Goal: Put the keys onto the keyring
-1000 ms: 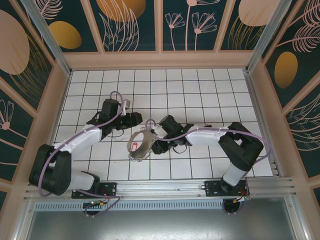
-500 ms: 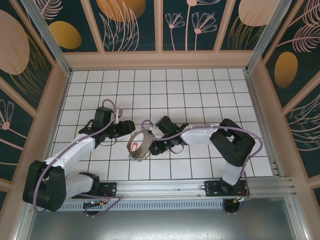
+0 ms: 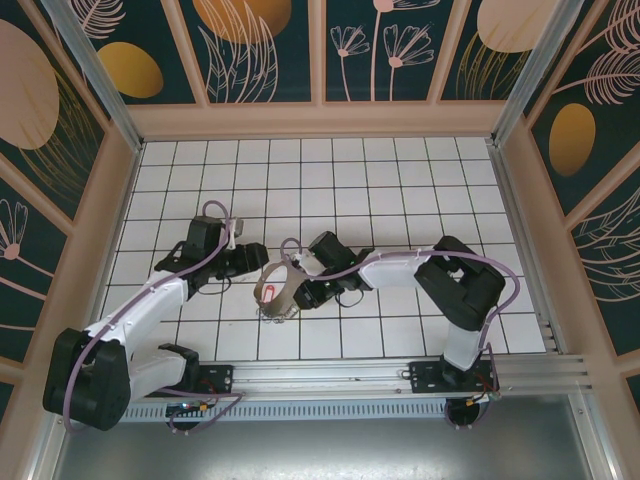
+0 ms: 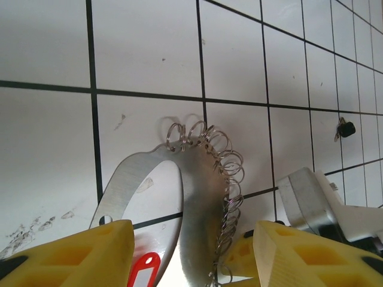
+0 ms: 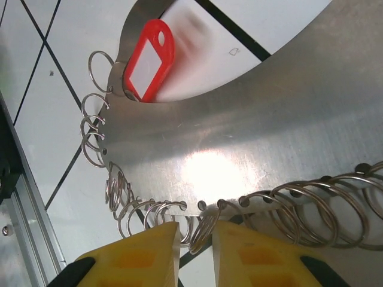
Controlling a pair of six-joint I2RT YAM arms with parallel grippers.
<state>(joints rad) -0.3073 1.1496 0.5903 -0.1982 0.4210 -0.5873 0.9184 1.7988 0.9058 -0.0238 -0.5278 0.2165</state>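
The keyring (image 3: 283,272) is a wide silvery metal band bent into a loop, lying flat mid-table, with several small wire rings (image 5: 128,209) along its rim. A red key head (image 5: 148,60) with a pale window lies inside the loop, also seen as red key head (image 4: 140,270). My right gripper (image 5: 196,230) sits at the band's lower rim, its yellow fingers closed to a narrow gap on one small ring. My left gripper (image 4: 191,239) is open, one finger on each side of the band (image 4: 200,203). From above, the left gripper (image 3: 255,258) and right gripper (image 3: 308,290) flank the loop.
A small dark object (image 4: 344,127) lies on a tile beyond the band. The white tiled floor (image 3: 400,180) stretches free toward the back. Raised walls (image 3: 320,120) enclose it and a metal rail (image 3: 330,375) runs along the near edge.
My left gripper has drawn back toward the near left. The right arm's elbow has swung left. The band and red key head stayed in place.
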